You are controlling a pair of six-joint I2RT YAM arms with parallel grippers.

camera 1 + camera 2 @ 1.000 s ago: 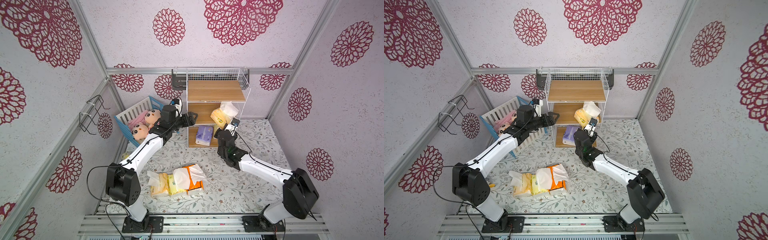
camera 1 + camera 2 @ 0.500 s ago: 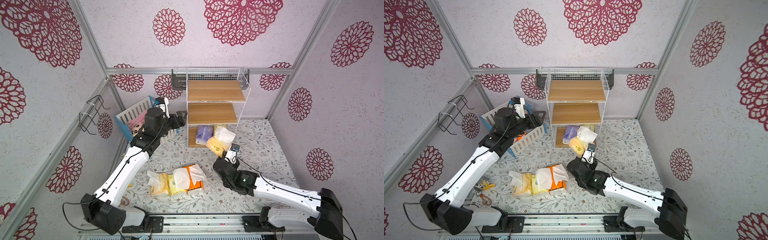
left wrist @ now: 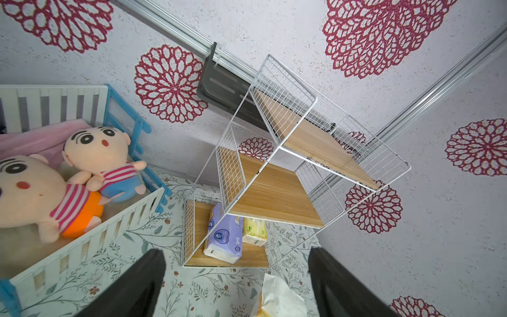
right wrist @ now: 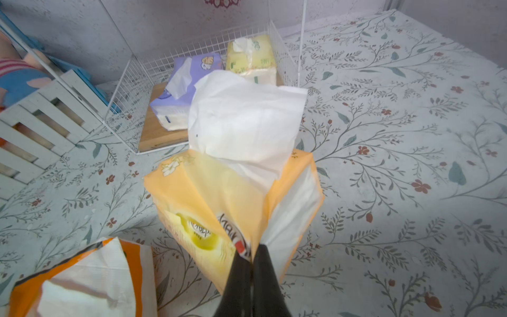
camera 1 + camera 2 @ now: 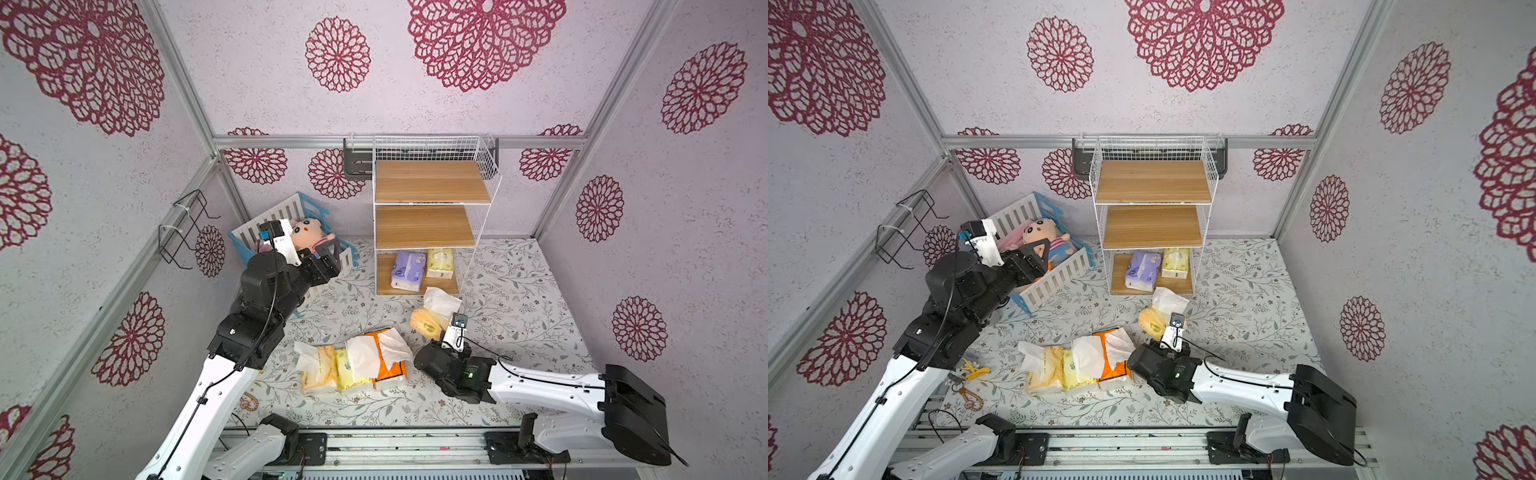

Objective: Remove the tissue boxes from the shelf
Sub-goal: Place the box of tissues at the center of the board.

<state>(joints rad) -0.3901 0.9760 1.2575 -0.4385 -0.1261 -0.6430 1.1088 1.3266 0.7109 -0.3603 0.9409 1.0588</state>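
The shelf (image 5: 432, 195) (image 5: 1152, 183) stands at the back wall, its top and middle boards bare. On its bottom board lie a purple tissue pack (image 5: 408, 270) (image 3: 223, 236) and a pale yellow one (image 5: 440, 262) (image 4: 251, 59). My right gripper (image 4: 251, 258) is shut on the wrapper of a yellow-orange tissue pack (image 5: 426, 324) (image 4: 219, 197), low in front of the shelf, white tissue sticking up. Three more packs, pale yellow (image 5: 318, 370), yellow (image 5: 351, 370) and bright orange (image 5: 390, 361), lie in a row on the floor. My left gripper (image 3: 236, 254) (image 5: 328, 264) hangs open and empty by the crib.
A blue-and-white crib (image 5: 291, 216) with plush dolls (image 5: 309, 230) stands left of the shelf, under my left arm. A black wire rack (image 5: 183, 232) hangs on the left wall. Small yellow and beaded items (image 5: 971, 368) lie at the front left of the floral mat.
My right arm drew the yellow-orange pack off the middle board, down and toward the front. My left arm pulled back from the shelf toward the crib, its jaws a little wider.
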